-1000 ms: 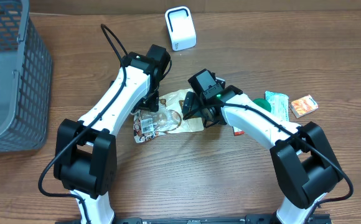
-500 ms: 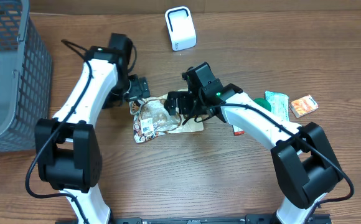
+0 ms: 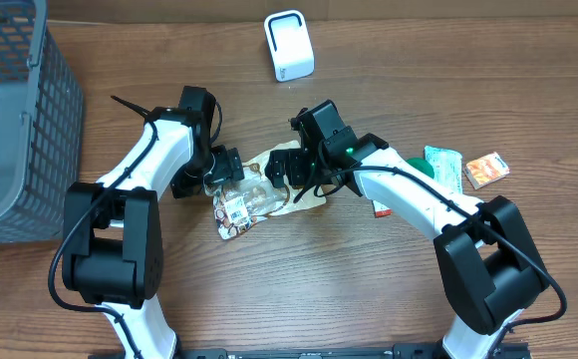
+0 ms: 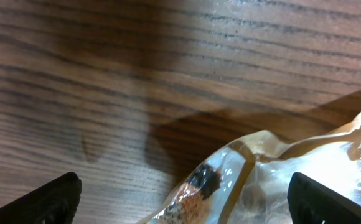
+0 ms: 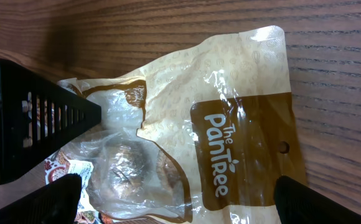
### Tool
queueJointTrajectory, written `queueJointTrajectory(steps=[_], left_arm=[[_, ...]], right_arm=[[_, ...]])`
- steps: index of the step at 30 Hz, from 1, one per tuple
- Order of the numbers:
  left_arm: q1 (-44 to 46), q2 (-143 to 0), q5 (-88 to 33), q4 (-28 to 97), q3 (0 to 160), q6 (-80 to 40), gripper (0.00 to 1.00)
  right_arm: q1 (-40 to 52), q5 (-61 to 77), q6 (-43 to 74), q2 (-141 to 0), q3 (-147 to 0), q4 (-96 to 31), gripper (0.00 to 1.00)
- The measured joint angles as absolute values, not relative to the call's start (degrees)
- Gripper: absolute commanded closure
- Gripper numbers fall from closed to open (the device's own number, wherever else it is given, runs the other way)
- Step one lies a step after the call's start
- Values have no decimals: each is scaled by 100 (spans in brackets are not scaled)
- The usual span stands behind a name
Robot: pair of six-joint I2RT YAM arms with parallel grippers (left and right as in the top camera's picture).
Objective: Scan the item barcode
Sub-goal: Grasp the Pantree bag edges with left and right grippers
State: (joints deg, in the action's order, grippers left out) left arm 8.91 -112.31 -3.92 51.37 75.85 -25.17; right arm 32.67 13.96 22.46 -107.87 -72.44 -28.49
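Tan snack bag (image 3: 266,187), both jaws wide, barcode label (image 3: 236,208) in overhead and right wrist views, brand print (image 5: 221,155) in right wrist view

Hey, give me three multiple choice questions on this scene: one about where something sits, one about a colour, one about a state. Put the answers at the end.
1. Where is the white scanner in the overhead view?
A. Beyond the snack bag, toward the far side of the table
B. Lying on the snack bag
C. At the near edge of the table

2. What colour is the band behind the PanTree lettering?
A. Blue
B. Brown
C. Green

3. How is the right gripper?
A. Shut on the snack bag
B. Shut on the white scanner
C. Open above the snack bag

Answers:
1 A: it stands at the top of the view, apart from the bag.
2 B: the right wrist view shows white letters on brown.
3 C: its fingers stand wide apart with the bag lying below them.
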Motion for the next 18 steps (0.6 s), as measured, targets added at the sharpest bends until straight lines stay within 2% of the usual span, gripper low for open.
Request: queueJointTrajectory(steps=[3,5,8,13,18], left_arm=[[891,-11231,-410,5103,7583,-2521,8],[891,-11231,-443,5148,7583,-2521,4],[888,-11231,-607,5286,7581,-2504,3],[788,-11231,-1280,5551,7605,-2314,9],[722,-11231,-1767,5780,7660,-2145,10]], right_arm=[[3267,1363,2244,-10787,-7229,-2851,0],[3267,1347,2241,-10787,-7205,-2860,0],[3273,1347,2246,-10787,-7150,-2882,0],[3277,1326,2241,-10787,-7039,-2862,0],[3277,1251,2244,-10787,-6945,-2858,0]])
